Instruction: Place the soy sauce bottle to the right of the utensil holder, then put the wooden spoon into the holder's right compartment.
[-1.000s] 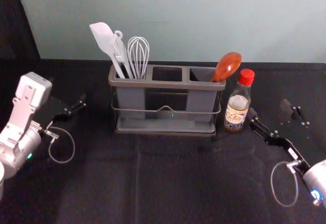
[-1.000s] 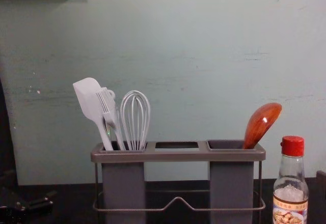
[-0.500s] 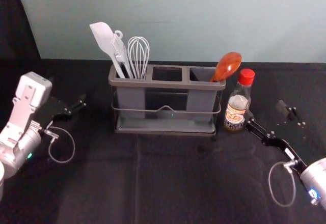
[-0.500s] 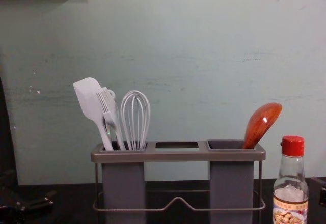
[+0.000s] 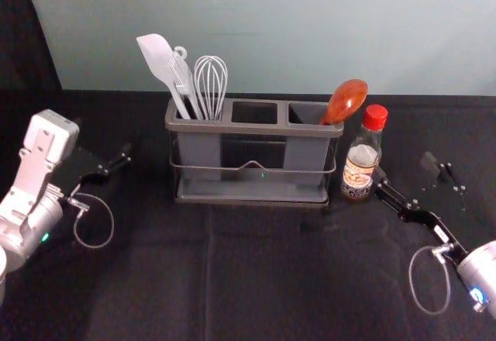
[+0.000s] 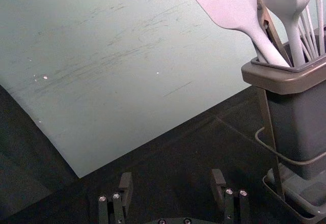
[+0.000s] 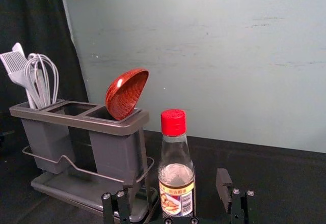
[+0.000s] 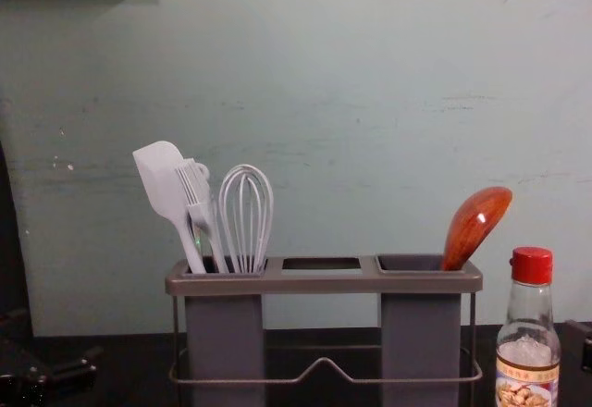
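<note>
Two jobs look done: bottle at three o'clock from the holder, spoon in its right compartment, presumably rim-propped. Right gripper beside bottle, fingers apart, likely sparing it; left gripper parked at nine, fingers apart.

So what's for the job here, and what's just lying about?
Job: red-capped glass soy sauce bottle; reddish wooden spoon; grey rectangular utensil holder; right gripper, fingers open, near the bottle.
Extras: white flat spatula; white bristled brush; pale wire whisk.
</note>
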